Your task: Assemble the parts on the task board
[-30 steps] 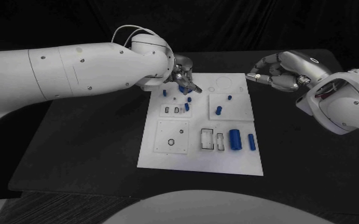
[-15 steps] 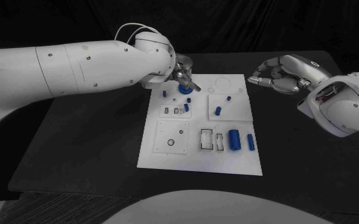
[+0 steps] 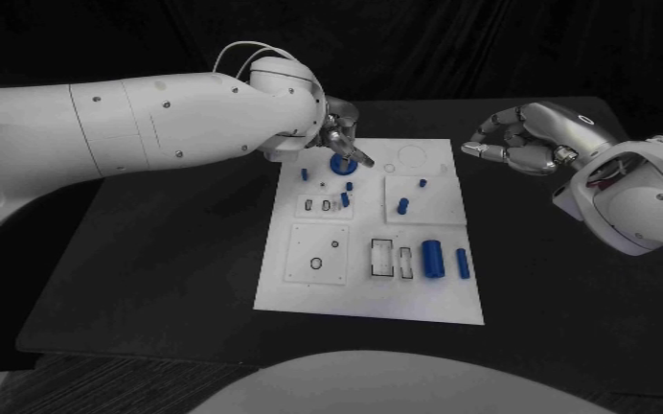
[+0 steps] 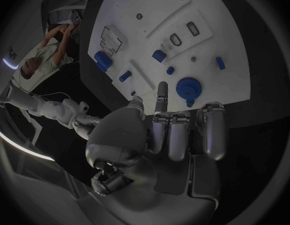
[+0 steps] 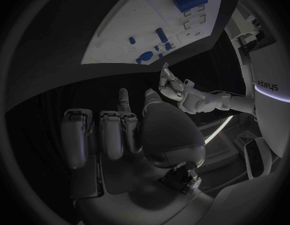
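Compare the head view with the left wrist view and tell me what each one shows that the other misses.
Head view alone: a clear look at the right robot hand, fingers curled, holding nothing, beside the white board, and the table around it. Left wrist view alone: the blue gear as a toothed disc with a hub, just past the left robot hand. Both: the board, the large blue cylinder and small blue pegs.

The robot's body reads "sharpa".
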Robot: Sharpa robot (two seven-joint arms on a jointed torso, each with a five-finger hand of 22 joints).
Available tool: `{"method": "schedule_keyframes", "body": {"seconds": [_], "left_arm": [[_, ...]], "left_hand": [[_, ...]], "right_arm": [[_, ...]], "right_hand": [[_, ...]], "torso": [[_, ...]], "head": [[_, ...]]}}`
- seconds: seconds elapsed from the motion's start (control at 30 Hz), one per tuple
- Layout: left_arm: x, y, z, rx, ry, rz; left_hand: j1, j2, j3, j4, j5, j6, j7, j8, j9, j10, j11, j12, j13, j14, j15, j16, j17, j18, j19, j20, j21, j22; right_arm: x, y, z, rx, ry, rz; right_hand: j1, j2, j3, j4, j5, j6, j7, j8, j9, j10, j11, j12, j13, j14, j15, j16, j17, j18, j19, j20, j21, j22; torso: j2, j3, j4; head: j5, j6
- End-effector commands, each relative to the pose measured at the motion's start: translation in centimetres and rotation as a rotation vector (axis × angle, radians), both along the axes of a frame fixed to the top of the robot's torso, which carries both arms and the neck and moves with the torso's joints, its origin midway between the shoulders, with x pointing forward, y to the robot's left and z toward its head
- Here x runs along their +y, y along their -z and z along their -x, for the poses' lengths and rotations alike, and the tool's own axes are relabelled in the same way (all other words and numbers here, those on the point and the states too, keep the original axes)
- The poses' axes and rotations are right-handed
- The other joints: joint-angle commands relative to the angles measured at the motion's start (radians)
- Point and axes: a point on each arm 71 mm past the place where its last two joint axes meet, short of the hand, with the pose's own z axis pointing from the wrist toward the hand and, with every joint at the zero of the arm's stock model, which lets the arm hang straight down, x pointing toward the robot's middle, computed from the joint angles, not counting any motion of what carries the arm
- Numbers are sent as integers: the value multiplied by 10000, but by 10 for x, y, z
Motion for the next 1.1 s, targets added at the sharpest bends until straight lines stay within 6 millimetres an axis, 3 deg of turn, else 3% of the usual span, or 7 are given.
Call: {"method": "schedule_keyframes", "body": {"seconds": [0.03, 0.17, 0.33, 0.77, 1.1], "left_arm": [[2, 1, 0, 166, -195, -480], [5, 4, -1, 340, -373, -880], [7, 6, -2, 452, -463, -1064], [4, 16, 0, 353, -465, -559], [7, 26, 3, 579, -506, -630]], "left_hand": [[-108, 3, 12, 68, 12, 187, -97, 169, 272, 1049, -121, 66, 2630, 1035, -119, 65, 2632, -205, 3, -114, 42, 30], [-130, -32, 61, 56, 115, 324, -230, 418, 758, 1049, -228, 66, 2630, 1035, -228, 65, 2632, -204, 17, -234, 31, 53], [-170, -42, 95, 64, 140, 354, -281, 575, 1112, 1049, -295, 66, 2630, 1035, -287, 65, 2632, -209, 27, -289, 19, 68], [-70, -2, 294, -56, 438, 93, -269, 549, 1593, 1049, -290, 66, 2630, 1035, -291, 65, 2632, -187, -46, -314, -85, -24], [-144, -8, 297, -21, 372, 142, -278, 589, 1728, 1049, -296, 66, 2630, 1035, -293, 65, 2632, -181, -61, -311, -108, -38]], "right_arm": [[0, 1, 1, 49, 114, -2], [0, 1, 1, 61, 96, -2], [0, 1, 2, 96, 113, 11], [1, 1, 1, 120, 91, 27], [0, 2, 0, 150, 143, 45]], "right_hand": [[67, 42, -45, 8, 65, 58, -18, 54, -12, 1064, 79, 25, 2634, 896, 74, -26, 1897, -3, 773, 79, -31, 2423], [65, 48, -47, 14, 71, 61, -19, 55, -12, 1064, 80, 25, 2634, 895, 74, -28, 1892, -1, 771, 79, -36, 2421], [74, 81, -58, 25, 133, 72, -23, 58, -15, 1064, 81, 25, 2634, 892, 75, -36, 1876, 1, 766, 79, -45, 2418], [157, 119, -99, 14, 342, 74, -26, 46, -32, 1064, 74, 25, 2634, 884, 70, -53, 1839, 7, 756, 77, -64, 2411], [156, 138, -120, 31, 393, 79, -26, 44, -38, 1064, 77, 25, 2634, 878, 70, -67, 1810, 13, 744, 76, -87, 2402]], "torso": [[-23, -15, -7], [-28, -28, -28], [-37, -42, -11], [-66, -41, 2], [-89, -41, 1]], "head": [[25, 2], [40, 2], [27, 2], [119, 2], [96, 2]]}}
